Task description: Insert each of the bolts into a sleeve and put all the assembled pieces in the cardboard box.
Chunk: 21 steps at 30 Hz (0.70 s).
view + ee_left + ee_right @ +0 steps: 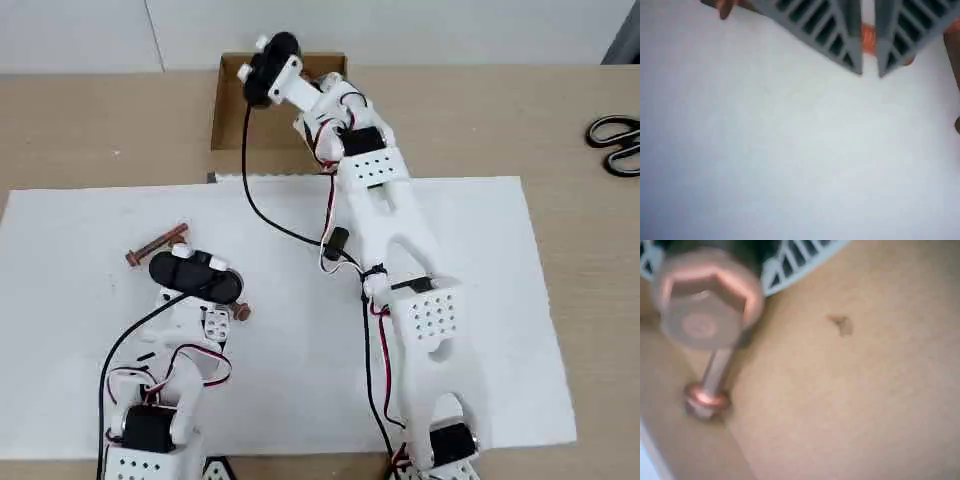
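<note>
While the right gripper (268, 72) hung over the cardboard box (228, 115) near its far edge, I saw it clamped on a held bolt (707, 305). The left gripper (870, 70) sat low toward the white sheet's (480, 250) left edge, beside a loose bolt (157, 245); I couldn't tell its grip.

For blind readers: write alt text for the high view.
The right gripper, on a white robot arm stretched across a white paper sheet, hangs over a brown cardboard box. The left gripper hangs over the sheet beside a coppery bolt. Black scissors lie apart.
</note>
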### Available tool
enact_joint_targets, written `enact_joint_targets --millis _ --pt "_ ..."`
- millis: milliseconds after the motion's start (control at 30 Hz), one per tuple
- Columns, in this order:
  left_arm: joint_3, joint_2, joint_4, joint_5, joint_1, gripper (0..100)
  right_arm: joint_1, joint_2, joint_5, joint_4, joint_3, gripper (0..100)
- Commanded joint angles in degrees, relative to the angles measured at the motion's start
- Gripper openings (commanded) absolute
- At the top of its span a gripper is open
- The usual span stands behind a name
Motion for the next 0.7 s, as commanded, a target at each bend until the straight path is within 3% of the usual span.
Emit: enact_joint_targets --millis 0,133,367,667 --pt "-0.3 -0.6 0.2 -0.3 -0.1 1 -1.1 0.7 3.6 -1.4 -7.1 6.5" --pt "-0.3 -0.6 0.2 -0.3 -0.1 1 -1.3 1.7 3.7 -1.0 -7.5 19.9" --pt "-0.3 -0.6 0.2 -0.3 -0.1 1 -1.5 1.6 2.8 8.9 -14.3 13.8" --pt "-0.3 -0.6 0.2 -0.3 -0.1 1 -2.1 1.9 -1.2 41.1 -37.4 7.3"
